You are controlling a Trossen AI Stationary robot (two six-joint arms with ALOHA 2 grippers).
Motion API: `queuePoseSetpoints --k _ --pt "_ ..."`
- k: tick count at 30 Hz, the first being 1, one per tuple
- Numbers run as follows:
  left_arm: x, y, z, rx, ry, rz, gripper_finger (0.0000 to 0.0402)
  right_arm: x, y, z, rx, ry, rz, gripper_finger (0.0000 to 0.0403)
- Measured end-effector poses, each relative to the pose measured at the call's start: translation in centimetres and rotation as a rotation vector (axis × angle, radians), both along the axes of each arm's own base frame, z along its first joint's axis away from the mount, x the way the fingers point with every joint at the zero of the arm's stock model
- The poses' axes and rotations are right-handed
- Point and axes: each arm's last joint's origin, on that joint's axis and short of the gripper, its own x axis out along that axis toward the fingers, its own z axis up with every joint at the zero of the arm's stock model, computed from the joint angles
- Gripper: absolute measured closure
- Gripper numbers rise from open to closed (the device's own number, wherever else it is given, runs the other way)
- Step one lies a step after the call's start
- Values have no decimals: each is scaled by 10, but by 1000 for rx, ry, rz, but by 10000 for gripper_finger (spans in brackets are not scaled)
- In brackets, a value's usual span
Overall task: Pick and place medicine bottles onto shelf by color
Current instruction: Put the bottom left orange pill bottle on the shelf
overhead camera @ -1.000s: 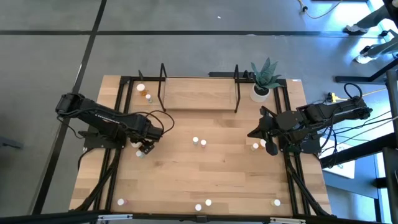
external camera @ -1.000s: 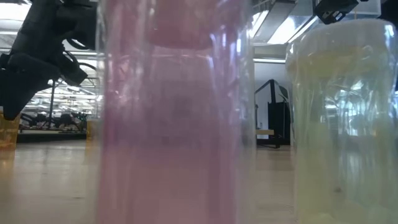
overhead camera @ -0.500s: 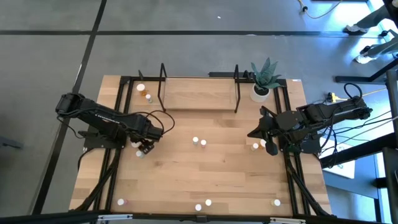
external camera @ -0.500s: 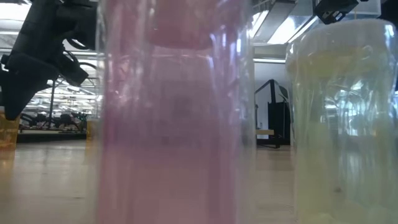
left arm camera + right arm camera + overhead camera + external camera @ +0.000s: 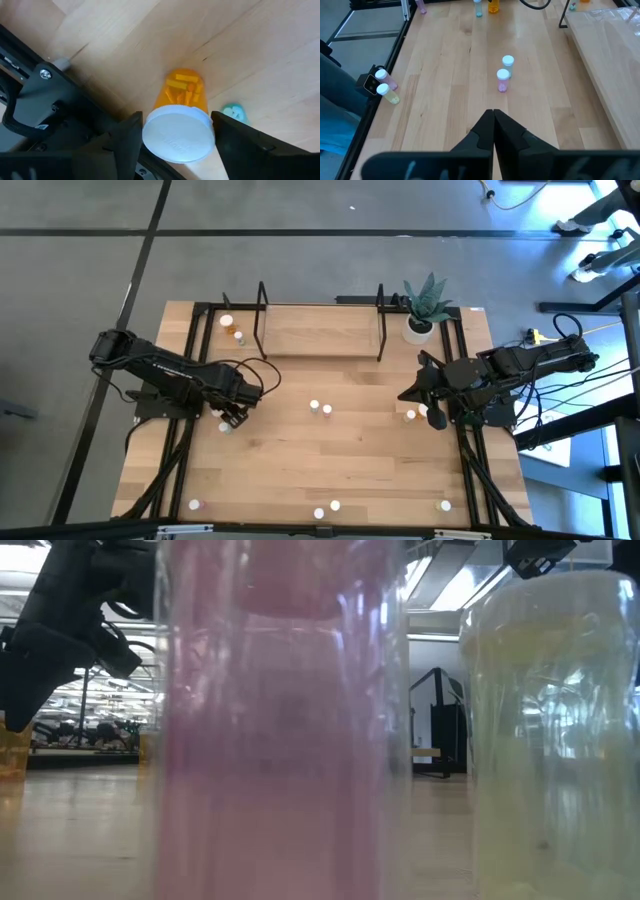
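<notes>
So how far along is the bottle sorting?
Done: nothing, the shelf shows no bottles. In hand: the left gripper is around an orange bottle standing on the table, not lifted. Left: every other bottle, like the pair mid-table. The right gripper waits shut at the right edge.

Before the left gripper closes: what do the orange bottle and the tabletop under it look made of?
Orange bottle: likely translucent glossy plastic, since the pills inside show through; its cap looks matte white plastic. Tabletop: light wood with visible grain and plank seams, smooth satin finish.
</notes>
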Motion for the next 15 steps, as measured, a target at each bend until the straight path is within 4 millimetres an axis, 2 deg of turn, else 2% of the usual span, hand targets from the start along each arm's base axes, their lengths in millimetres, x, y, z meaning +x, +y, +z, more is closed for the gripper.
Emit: queuePoseSetpoints --k 6,15 --pt "0 0 0 0 0 0 209 0 0 0 0 0 0 393" --pt "0 0 0 -13 0 3 213 0 0 0 0 0 0 393"
